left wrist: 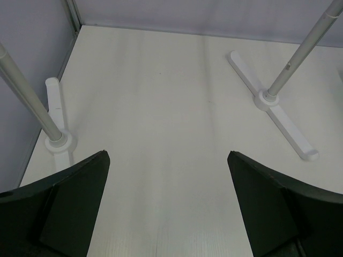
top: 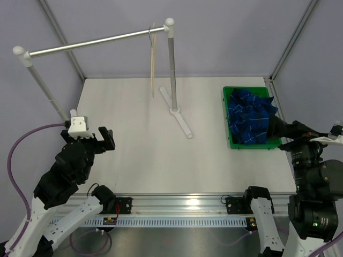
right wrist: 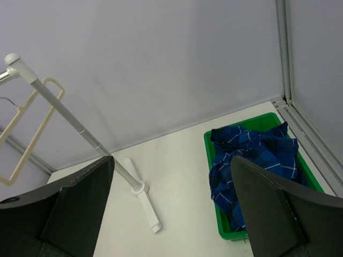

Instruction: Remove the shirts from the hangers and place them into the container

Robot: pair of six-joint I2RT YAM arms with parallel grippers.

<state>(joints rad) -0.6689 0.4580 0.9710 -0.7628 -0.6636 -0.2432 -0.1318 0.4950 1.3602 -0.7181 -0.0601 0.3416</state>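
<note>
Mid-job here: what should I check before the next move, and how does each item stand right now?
1. Shirt off the hanger: ok, the hanger hangs bare on the rail.
2. Shirt in the green tray: ok.
3. Cloth fully inside the rim: cannot tell, a fold seems to lap the right edge.
4. Left gripper open and empty: ok.
5. Right gripper open and empty: ok.

Shirt (top: 251, 116) in tray (top: 227, 119) (hanger (top: 153, 59) on rail (top: 91, 43)).
</note>
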